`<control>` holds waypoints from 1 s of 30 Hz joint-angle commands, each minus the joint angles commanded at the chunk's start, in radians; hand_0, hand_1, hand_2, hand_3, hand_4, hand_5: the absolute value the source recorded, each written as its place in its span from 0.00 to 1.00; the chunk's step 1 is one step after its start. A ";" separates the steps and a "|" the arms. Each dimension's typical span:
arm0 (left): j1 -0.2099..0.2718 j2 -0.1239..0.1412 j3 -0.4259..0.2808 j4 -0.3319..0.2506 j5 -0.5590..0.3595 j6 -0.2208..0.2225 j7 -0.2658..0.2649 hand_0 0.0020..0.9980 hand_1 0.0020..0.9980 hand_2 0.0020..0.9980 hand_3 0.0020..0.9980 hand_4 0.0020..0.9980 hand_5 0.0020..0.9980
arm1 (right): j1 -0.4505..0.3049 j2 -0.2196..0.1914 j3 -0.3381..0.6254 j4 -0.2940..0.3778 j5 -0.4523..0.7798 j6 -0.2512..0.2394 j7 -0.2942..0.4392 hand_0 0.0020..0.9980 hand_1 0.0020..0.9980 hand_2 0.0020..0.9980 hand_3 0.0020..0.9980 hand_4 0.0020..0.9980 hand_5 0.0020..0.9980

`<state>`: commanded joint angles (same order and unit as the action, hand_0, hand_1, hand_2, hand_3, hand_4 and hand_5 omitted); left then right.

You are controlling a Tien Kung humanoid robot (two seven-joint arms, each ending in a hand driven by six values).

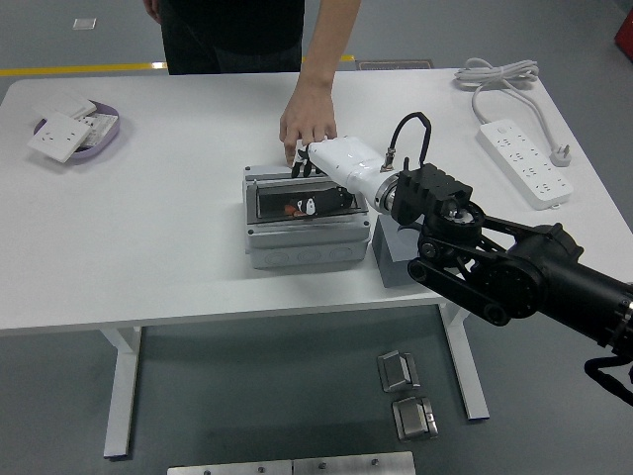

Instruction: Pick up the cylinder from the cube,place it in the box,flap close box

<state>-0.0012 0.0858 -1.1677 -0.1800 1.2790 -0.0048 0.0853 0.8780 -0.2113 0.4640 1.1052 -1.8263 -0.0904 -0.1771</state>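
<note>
White worktop (148,257) on a grey floor; yellow line on the floor at far left. Grey box (305,230) near the worktop's middle, grey cube (400,259) just beside it on the right, partly covered by the right arm. Orange cylinder (295,208) lies inside the box, only a sliver showing. Right hand (318,190) reaches over the box opening from the right; dark fingers (315,205) curled down on the lid flap over the opening, whether they grip anything cannot be told. A person's hand (309,124) rests at the box's far edge, fingertips touching it, close against the robot's white forearm. Power strip (526,161) with coiled cable at far right, well apart. Purple tray (109,132) with white wall switches (61,133) at far left. Two metal parts (407,394) on the floor below.
</note>
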 joint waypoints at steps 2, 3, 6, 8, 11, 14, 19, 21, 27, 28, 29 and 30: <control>0.000 -0.001 0.000 0.000 0.000 0.000 0.000 0.58 0.62 0.57 0.61 0.65 0.29 | -0.005 -0.001 0.011 -0.002 -0.001 -0.003 0.001 0.61 0.62 0.63 0.63 0.74 0.41; 0.000 -0.001 0.001 0.000 -0.001 0.000 0.000 0.58 0.62 0.57 0.61 0.65 0.29 | -0.008 -0.003 0.022 -0.002 -0.003 -0.004 0.002 0.61 0.62 0.63 0.63 0.74 0.41; 0.000 -0.001 0.000 0.000 0.000 -0.001 -0.001 0.58 0.62 0.57 0.61 0.65 0.29 | -0.019 -0.012 0.074 0.002 -0.018 -0.007 0.002 0.62 0.62 0.63 0.63 0.74 0.43; 0.001 -0.001 -0.001 0.000 0.000 0.000 -0.001 0.58 0.62 0.57 0.61 0.65 0.29 | -0.037 -0.026 0.117 0.013 -0.028 -0.011 0.004 0.62 0.62 0.63 0.63 0.74 0.43; 0.003 -0.003 -0.003 0.000 -0.001 0.001 -0.001 0.58 0.62 0.57 0.61 0.65 0.29 | -0.085 -0.052 0.201 0.042 -0.048 -0.022 0.007 0.62 0.63 0.63 0.63 0.74 0.43; 0.006 -0.006 -0.005 0.000 -0.002 0.002 -0.001 0.58 0.62 0.57 0.61 0.65 0.29 | -0.149 -0.080 0.291 0.092 -0.055 -0.043 0.021 0.62 0.63 0.63 0.63 0.74 0.43; 0.014 -0.012 -0.006 0.000 -0.006 0.007 -0.005 0.58 0.62 0.57 0.61 0.65 0.29 | -0.282 -0.096 0.470 0.190 0.009 -0.105 0.092 0.63 0.63 0.63 0.63 0.74 0.43; 0.019 -0.014 -0.007 0.000 -0.008 0.009 -0.006 0.58 0.62 0.57 0.61 0.65 0.29 | -0.344 -0.095 0.548 0.223 0.054 -0.127 0.133 0.63 0.63 0.63 0.63 0.74 0.43; 0.037 -0.018 -0.010 0.000 -0.009 0.018 -0.009 0.58 0.62 0.57 0.61 0.65 0.29 | -0.523 -0.077 0.763 0.248 0.233 -0.143 0.268 0.62 0.62 0.63 0.63 0.74 0.43; 0.039 -0.018 -0.010 0.000 -0.010 0.019 -0.010 0.58 0.62 0.57 0.61 0.65 0.28 | -0.554 -0.073 0.798 0.246 0.273 -0.136 0.294 0.62 0.62 0.62 0.62 0.74 0.43; 0.041 -0.018 -0.011 0.000 -0.009 0.020 -0.010 0.58 0.62 0.57 0.61 0.65 0.28 | -0.583 -0.069 0.832 0.245 0.314 -0.127 0.319 0.62 0.62 0.62 0.62 0.74 0.43; 0.043 -0.018 -0.012 0.000 -0.009 0.022 -0.011 0.58 0.62 0.57 0.61 0.65 0.28 | -0.613 -0.061 0.865 0.242 0.356 -0.115 0.347 0.62 0.62 0.62 0.62 0.74 0.43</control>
<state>0.0422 0.0676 -1.1801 -0.1800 1.2701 0.0168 0.0743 0.2651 -0.2725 1.3288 1.3477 -1.4701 -0.2053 0.1702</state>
